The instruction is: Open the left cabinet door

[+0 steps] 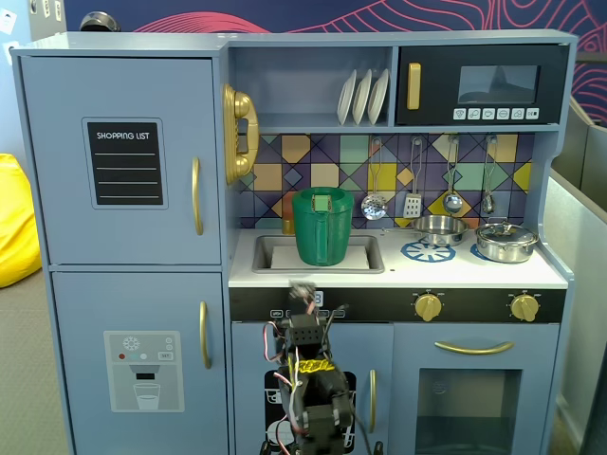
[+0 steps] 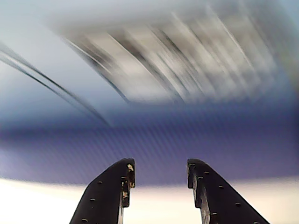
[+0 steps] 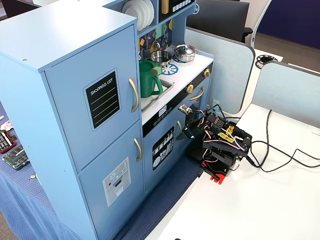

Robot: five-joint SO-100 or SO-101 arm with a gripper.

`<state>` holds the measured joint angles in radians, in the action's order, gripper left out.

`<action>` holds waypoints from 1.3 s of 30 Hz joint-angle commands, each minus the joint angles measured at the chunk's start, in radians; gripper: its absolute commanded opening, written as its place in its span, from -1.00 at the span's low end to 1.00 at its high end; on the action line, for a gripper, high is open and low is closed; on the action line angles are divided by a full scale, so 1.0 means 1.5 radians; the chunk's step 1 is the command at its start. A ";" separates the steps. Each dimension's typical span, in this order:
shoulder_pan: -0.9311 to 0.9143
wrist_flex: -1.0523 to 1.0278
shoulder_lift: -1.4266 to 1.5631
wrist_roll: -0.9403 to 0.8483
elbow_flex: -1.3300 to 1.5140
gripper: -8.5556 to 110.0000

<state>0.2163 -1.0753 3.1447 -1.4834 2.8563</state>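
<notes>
Claw point(image 2: 159, 175) is spread open with nothing between the fingers, going by the wrist view, which is otherwise just motion blur. In a fixed view it point(image 3: 186, 111) sits up by the black control strip under the sink, well away from the door.

Kitchen point(image 1: 398, 275) fills one fixed view, pale blue, all doors flush. The shopping-list door point(image 1: 121, 159) is upper left there, closed, with its gold handle point(image 1: 196, 196) running down the right edge. Same door point(image 3: 95, 107) faces front-left in another fixed view, handle point(image 3: 134, 94) nearest the sink. Below it is the dispenser door point(image 1: 142, 365), also closed.

Arm point(image 3: 220, 145) is folded low on the white table in front of the lower cabinets. A green pitcher point(image 1: 322, 226) stands in the sink point(image 1: 365, 254). A gold phone point(image 1: 239, 133) hangs just right of the door.
</notes>
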 commanded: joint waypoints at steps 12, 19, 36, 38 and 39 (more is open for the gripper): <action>0.220 0.369 -0.215 -0.076 -0.378 -0.54; 0.238 0.470 -0.286 -0.093 -0.442 -0.50; 0.269 0.729 -0.540 -0.123 -0.575 -0.50; 0.285 0.735 -0.551 -0.134 -0.581 -0.50; 0.292 0.737 -0.556 -0.140 -0.583 -0.51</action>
<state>0.6259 -0.0061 2.3317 -1.6644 2.0678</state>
